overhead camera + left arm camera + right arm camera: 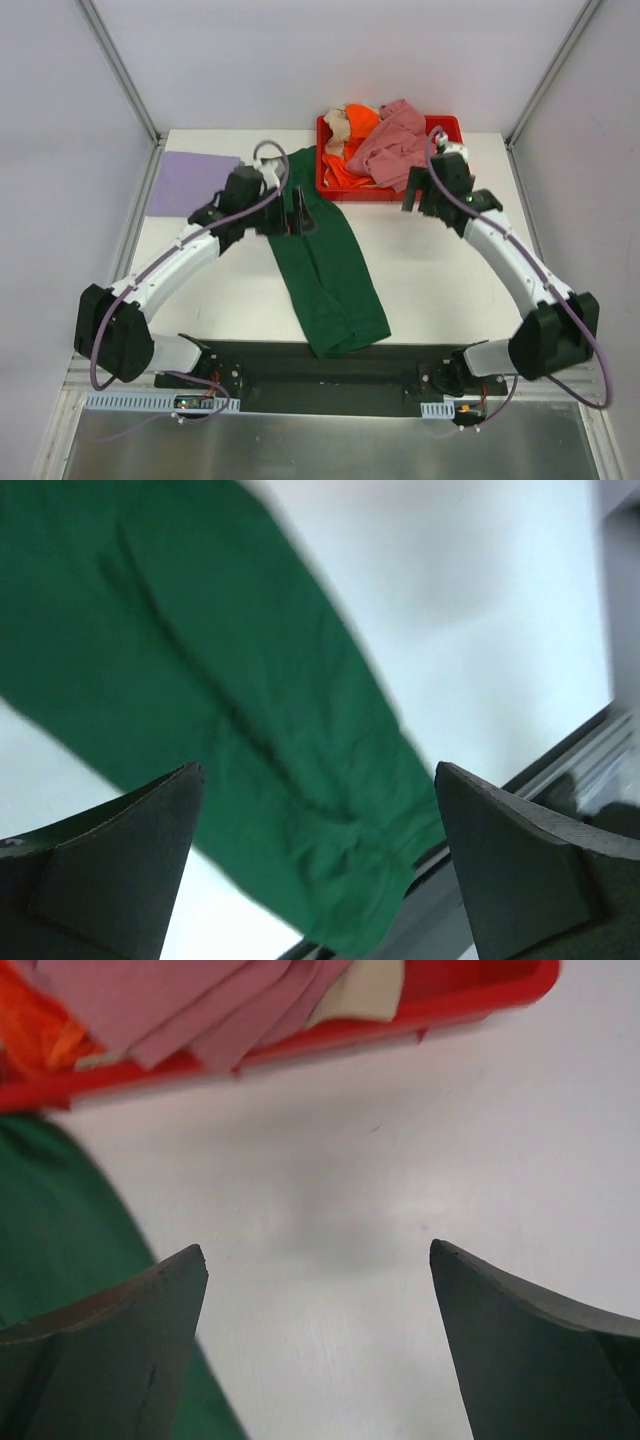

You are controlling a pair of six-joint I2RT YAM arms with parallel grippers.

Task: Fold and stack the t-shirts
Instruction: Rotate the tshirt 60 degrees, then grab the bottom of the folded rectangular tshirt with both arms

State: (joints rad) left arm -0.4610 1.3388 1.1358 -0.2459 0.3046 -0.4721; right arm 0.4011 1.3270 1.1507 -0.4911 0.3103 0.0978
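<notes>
Left pincer (298, 212): from above, it hangs over the top part of the green shirt (335, 280), near the left corner of the tray (449, 123); this view does not show me how its jaws stand.
Right pincer (420, 193): from above, it sits at the tray's near edge, just below the pink shirt (392, 145).
Green shirt: lies long and narrow on the table (440, 270), running from the tray's left side down to the base plate (330, 382) between my arms.
Lavender shirt (192, 182): flat at the table's far left corner, apart from the green one.
Tray: red, at the table's far edge; it holds the pink shirt, the orange shirt (347, 172) and the beige shirt (338, 124), crumpled together.
Left fingers (110, 860): in my left wrist view, spread wide with nothing between them; the green shirt lies below, slanting across the white table towards its edge.
Right fingers (100, 1350): in my right wrist view, also spread wide and empty; bare table shows between them, the green shirt lies beside one finger, and the tray's red wall is ahead with pink cloth draped over it.
</notes>
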